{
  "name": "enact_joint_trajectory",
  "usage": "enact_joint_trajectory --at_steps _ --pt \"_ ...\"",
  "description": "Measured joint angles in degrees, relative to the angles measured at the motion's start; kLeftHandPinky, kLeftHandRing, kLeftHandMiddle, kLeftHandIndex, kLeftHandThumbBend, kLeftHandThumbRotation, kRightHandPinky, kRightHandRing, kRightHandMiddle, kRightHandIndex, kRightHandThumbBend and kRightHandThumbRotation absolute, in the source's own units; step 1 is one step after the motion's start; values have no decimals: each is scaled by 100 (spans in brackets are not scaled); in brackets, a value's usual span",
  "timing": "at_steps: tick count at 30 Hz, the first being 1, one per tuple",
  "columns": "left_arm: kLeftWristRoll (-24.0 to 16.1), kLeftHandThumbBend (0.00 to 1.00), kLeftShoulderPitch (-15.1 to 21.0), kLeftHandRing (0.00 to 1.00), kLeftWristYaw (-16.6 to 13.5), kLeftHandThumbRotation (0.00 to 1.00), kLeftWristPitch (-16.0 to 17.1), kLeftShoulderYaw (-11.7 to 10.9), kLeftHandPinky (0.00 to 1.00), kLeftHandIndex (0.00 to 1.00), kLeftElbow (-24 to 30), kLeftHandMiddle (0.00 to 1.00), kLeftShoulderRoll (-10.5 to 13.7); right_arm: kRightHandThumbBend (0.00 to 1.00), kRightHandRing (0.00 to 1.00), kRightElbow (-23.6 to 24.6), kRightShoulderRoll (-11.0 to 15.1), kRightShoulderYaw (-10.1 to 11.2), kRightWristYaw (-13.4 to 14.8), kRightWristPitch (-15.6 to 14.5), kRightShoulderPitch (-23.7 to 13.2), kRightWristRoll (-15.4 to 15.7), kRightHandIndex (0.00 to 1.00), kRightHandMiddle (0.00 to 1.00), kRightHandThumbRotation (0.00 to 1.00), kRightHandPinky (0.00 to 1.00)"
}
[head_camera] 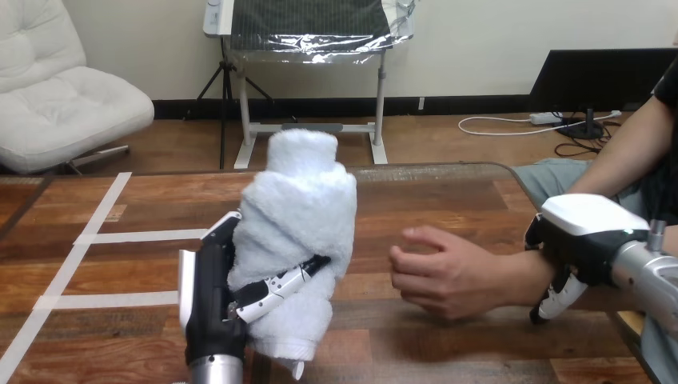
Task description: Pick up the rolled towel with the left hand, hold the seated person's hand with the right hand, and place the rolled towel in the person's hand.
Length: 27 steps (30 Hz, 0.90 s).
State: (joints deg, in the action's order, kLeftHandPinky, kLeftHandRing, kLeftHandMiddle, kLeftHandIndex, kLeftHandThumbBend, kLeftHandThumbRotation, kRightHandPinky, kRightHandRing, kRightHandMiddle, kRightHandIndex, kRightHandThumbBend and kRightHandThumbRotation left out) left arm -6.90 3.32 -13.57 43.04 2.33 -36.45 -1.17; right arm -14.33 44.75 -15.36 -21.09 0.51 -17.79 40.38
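Observation:
A white rolled towel point(300, 232) stands upright above the table, held in my left hand point(214, 296), whose fingers point(281, 286) curl round its lower half. To its right the person's hand point(444, 272) rests loosely curled on the table, a short gap from the towel. My right hand point(584, 236) sits over the person's wrist, its fingers point(553, 302) curling down round the near side of the wrist.
The wooden table point(448, 192) carries strips of white tape point(96, 232) on its left part. The person's forearm point(632, 152) comes in from the right edge. The table's far edge runs behind the towel.

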Motion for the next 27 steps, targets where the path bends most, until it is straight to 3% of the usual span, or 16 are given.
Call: enact_joint_trajectory --at_steps 13,27 --pt "-276 63 645 35 -201 4 -55 -110 28 52 -1237 43 212 72 21 472 45 220 -24 -136 146 -146 38 30 0 15" --pt "-551 63 1191 35 -404 4 -324 -87 29 51 -2155 42 413 72 17 823 53 328 -25 -229 260 -180 33 26 0 11"
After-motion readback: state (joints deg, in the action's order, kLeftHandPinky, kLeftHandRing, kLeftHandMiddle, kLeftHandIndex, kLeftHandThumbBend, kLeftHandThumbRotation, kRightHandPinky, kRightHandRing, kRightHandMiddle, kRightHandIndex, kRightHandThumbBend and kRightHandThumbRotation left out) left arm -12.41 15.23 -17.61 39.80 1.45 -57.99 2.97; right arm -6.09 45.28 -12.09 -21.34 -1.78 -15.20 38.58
